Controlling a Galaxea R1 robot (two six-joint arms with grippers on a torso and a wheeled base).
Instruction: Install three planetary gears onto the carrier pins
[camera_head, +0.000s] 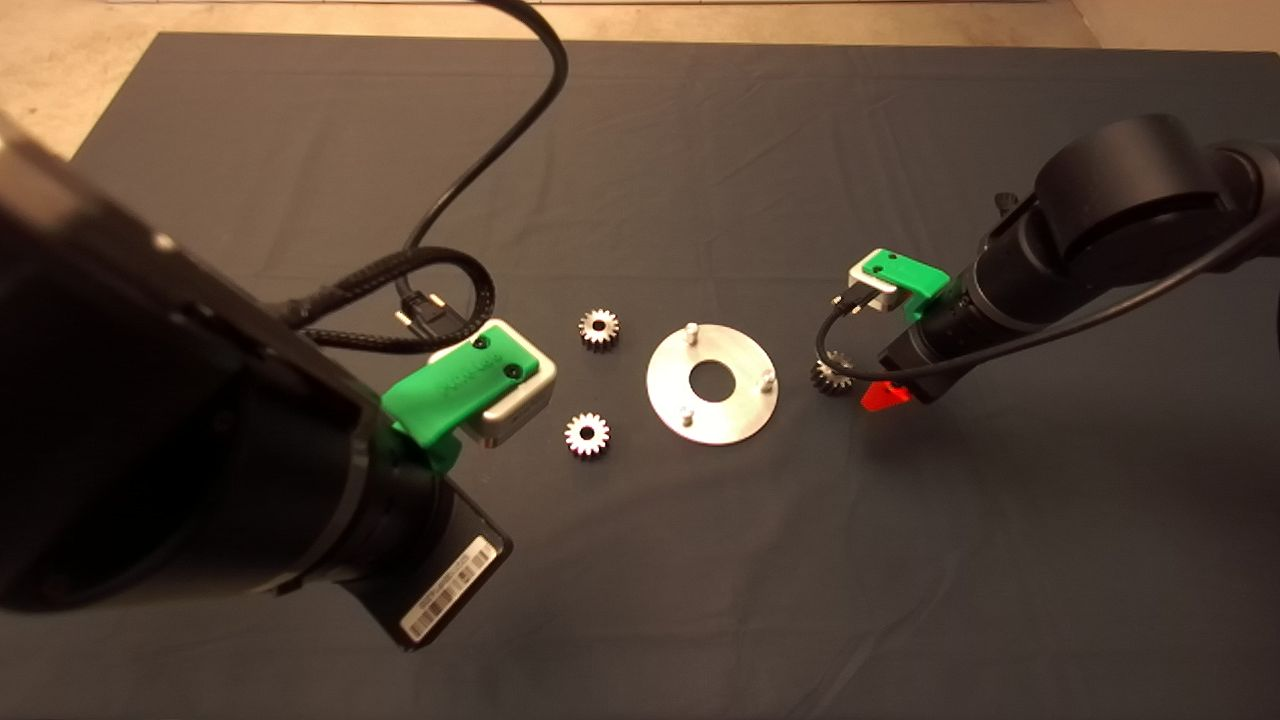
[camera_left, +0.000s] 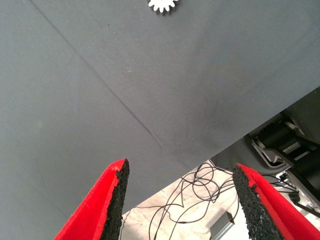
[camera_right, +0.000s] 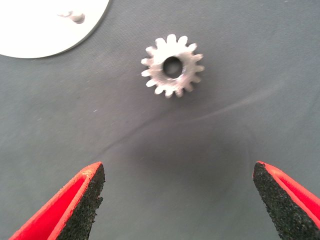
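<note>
Working across the mat (camera_head: 640, 560) from the left, our left gripper (camera_left: 177, 200) hangs over the near edge of the mat with its fingers partly open and nothing between them; only one gear's teeth show at the far rim of its wrist view. Next come two planetary gears, one (camera_head: 599, 328) at about ten o'clock from the carrier disc (camera_head: 712, 384) and one (camera_head: 587, 435) at about eight o'clock, both lying flat and well clear of it. The disc's three carrier pins (camera_head: 690, 330) all stand bare. At three o'clock, just off the disc's rim, lies the third gear (camera_right: 172, 65), and our right gripper (camera_right: 177, 200) hovers just beside it, fingers parted and empty.

We judge these gears to be small, stiff steel pieces, light but dense, with smooth, slippery faces. Lying flat, each offers little height to take hold of, so we would pinch across the toothed rim, pads on opposite teeth, and keep it level so the centre hole meets its pin squarely.
</note>
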